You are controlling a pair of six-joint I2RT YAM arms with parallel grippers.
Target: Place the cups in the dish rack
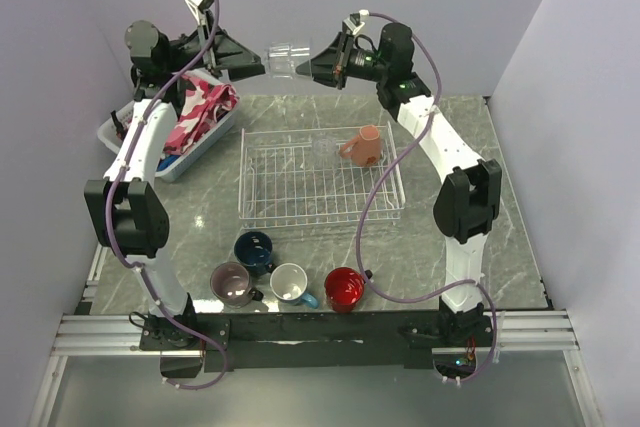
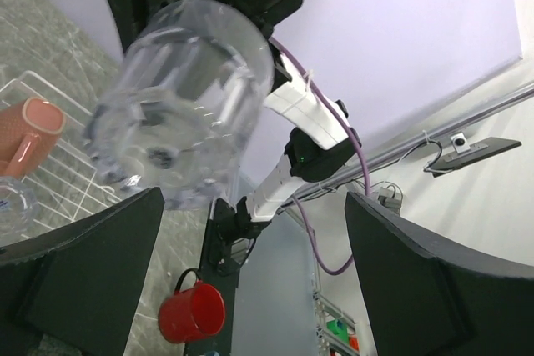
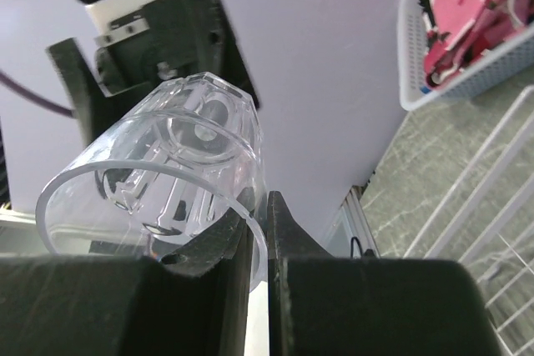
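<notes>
Overhead, at 12 o'clock above dish rack [image 1: 300, 209] with salmon mug [image 1: 363, 146] inside: clear ribbed glass [image 1: 290, 57], sideways, rim clamped in right claw [image 1: 314, 65]; left claw [image 1: 257, 64] spread apart beside its base; four mugs [image 1: 288, 283] at 6 o'clock.

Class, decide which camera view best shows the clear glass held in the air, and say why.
The right wrist view: the clear glass looms large, its rim pinched by the right gripper. The left wrist view shows its base, blurred, ahead of the open left gripper. The top view shows it small, between both grippers.
</notes>
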